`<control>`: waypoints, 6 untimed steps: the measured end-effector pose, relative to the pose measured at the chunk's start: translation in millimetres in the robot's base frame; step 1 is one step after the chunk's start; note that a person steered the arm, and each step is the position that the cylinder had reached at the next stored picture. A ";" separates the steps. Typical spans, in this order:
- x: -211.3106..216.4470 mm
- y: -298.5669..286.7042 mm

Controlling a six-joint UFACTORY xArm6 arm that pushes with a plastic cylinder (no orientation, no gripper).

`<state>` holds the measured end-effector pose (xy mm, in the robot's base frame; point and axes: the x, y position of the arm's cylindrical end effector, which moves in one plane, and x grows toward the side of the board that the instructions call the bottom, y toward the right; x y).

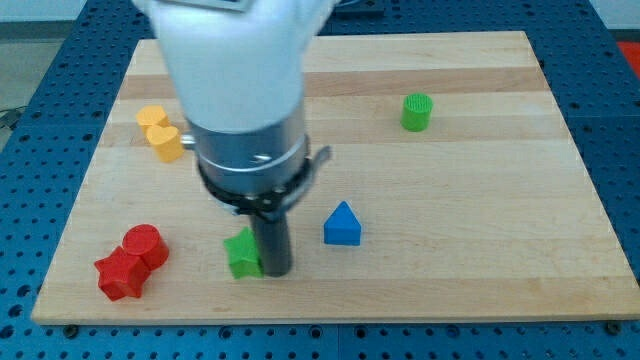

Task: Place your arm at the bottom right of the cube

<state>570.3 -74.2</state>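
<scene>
Wooden board (pixel 480 150) fills most of the frame, and the arm's white-and-grey body hangs over its centre-left. My tip (pixel 276 271) is down near the lower middle of the frame, touching or just beside the right face of the green block (pixel 243 254), which looks star-like, though the rod hides part of it. No fingers exist on this rod, so nothing spreads or pinches; it can only push.

Which block the task means by "cube" I cannot settle. The closest match seems the blue block (pixel 342 225), a peaked, house-like piece just right of centre, near my tip and up to its right.

It looks like light, rigid plastic that would skid easily on smooth wood, so I judge any nudge would shift it. Approach its lower-right corner without contact.
</scene>
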 end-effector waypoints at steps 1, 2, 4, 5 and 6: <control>-19.7 -52.1; -23.3 -57.1; -32.4 -17.6; -36.5 24.7; -36.5 21.9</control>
